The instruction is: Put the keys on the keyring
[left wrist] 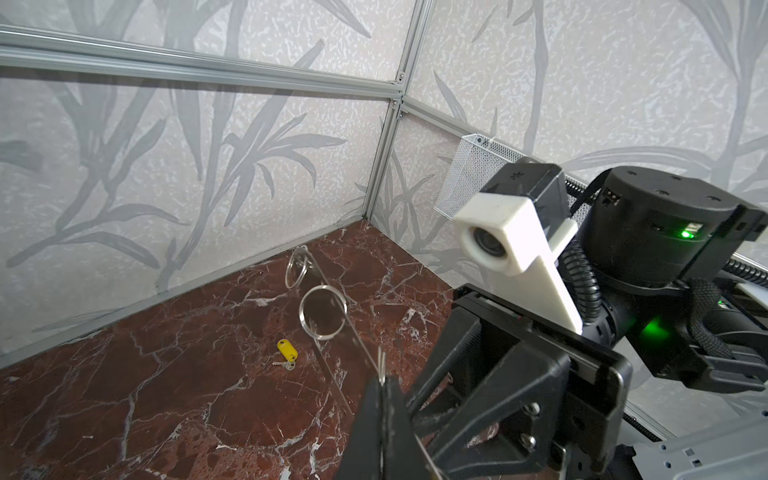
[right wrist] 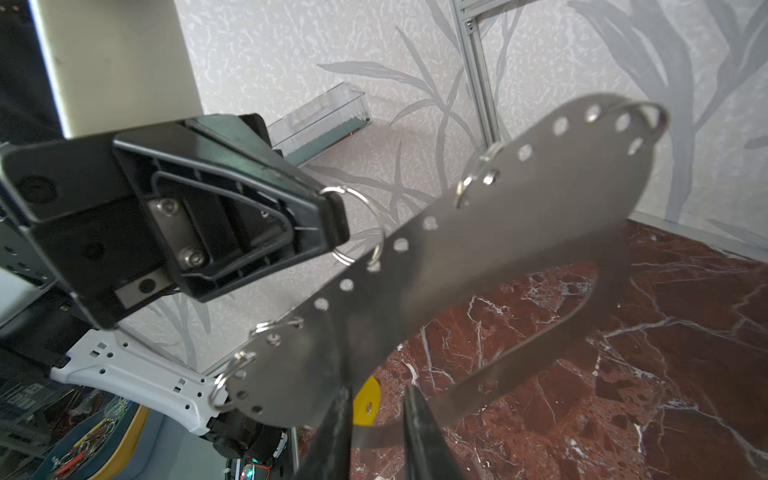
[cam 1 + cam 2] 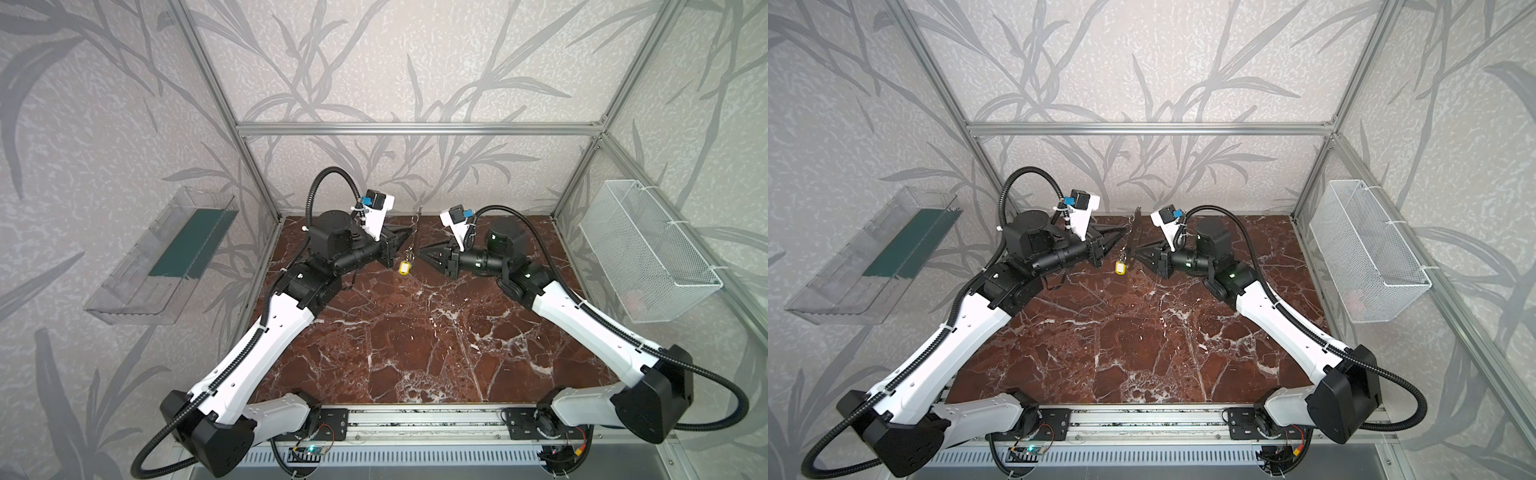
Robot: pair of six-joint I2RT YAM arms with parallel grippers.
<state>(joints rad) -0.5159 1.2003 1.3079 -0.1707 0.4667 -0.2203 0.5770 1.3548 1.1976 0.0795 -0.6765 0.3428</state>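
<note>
Aloft, keyring, ring clamped in left end effector, beside parted right end effector.

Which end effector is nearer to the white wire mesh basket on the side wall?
Right. The right end effector lies between the white wire mesh basket and the left end effector, well apart from the basket; the left one is farther off.

The left arm and right arm both reach forward with elbows out. Their forearms turn inward, so the two pincers face each other almost tip to tip, held in the air. The left pincer is clamped tight on a small ring of the keyring. The right pincer has its jaws a little apart at the keyring's lower edge.
</note>
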